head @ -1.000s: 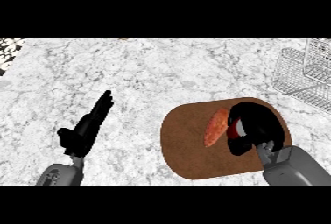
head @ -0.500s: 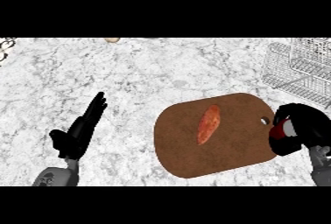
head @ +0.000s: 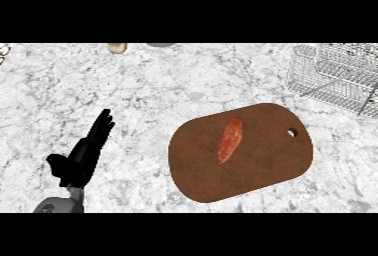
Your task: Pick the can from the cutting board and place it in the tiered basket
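A brown cutting board (head: 251, 170) lies on the marble counter at centre right, with a small hole near its right edge. An orange-red elongated item (head: 229, 139) rests on the board's upper middle. No can shows anywhere in the head view. The white wire tiered basket (head: 336, 77) stands at the upper right corner. My left hand (head: 83, 155) rests at the lower left with its fingers straight and pointing up, holding nothing. My right hand is out of the frame.
A tan object (head: 117, 47) and a grey object (head: 159, 44) peek in at the counter's far edge. The black-and-white patterned floor shows at the upper left corner.
My right hand, which was curled over the board's right side, moved right off the board and has left the view. The view itself shifted, and the left hand stayed put.
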Action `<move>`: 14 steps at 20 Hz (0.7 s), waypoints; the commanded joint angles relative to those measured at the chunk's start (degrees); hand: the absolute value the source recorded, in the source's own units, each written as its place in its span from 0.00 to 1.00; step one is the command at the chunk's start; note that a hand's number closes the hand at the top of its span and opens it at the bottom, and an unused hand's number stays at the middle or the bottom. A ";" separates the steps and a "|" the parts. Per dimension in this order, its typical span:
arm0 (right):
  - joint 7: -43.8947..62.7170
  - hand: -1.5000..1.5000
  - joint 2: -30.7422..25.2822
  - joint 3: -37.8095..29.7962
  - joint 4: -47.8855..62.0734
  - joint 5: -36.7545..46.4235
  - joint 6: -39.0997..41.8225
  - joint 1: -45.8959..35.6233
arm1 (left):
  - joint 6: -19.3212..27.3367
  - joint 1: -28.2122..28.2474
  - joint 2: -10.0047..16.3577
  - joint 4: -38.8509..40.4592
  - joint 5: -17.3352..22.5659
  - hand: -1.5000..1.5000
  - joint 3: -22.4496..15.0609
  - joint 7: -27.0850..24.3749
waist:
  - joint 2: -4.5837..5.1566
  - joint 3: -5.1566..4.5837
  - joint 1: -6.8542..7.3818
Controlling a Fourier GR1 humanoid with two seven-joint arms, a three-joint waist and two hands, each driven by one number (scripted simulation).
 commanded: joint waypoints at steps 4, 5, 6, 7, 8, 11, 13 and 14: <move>-25.03 1.00 -7.38 -19.86 13.15 -13.34 4.03 1.66 | -1.43 -1.02 -0.04 -1.30 0.31 0.50 -0.97 1.30 | 0.38 -0.25 3.21; -27.23 1.00 -9.77 -21.91 17.02 -14.32 6.30 1.08 | -0.84 -0.51 -1.80 -0.84 -1.35 0.50 -3.20 -0.01 | 0.65 -0.30 4.07; -30.51 1.00 -10.62 -22.68 21.12 -14.35 7.59 0.85 | -1.69 -0.55 -1.08 -0.35 -0.76 0.50 -2.47 -0.15 | 0.89 -0.33 5.31; -29.98 1.00 -14.47 -23.50 24.03 -15.80 12.11 -1.35 | -2.04 -2.80 -0.84 -0.62 -1.24 0.50 -3.14 1.85 | 1.00 -0.38 5.99; -30.24 1.00 -17.65 -25.30 25.90 -17.02 15.10 -1.92 | -2.59 -3.65 -0.15 -1.25 0.08 0.50 -1.76 2.79 | 0.92 -0.43 6.13; -29.97 1.00 -19.57 -22.20 33.53 -14.80 15.74 -9.18 | -2.75 -4.93 -2.48 3.41 -1.67 0.50 -2.93 -0.42 | 1.24 -0.53 7.78; -26.96 1.00 -20.58 -20.92 34.84 -15.16 16.11 -14.38 | -1.23 -4.91 -2.44 -2.16 -2.11 0.50 -3.71 4.64 | 1.15 -0.51 8.63; -27.48 1.00 -21.31 -20.43 36.88 -15.17 16.66 -16.88 | -2.63 -4.63 -2.55 0.85 -2.43 0.50 -4.03 2.06 | 1.28 -0.52 8.70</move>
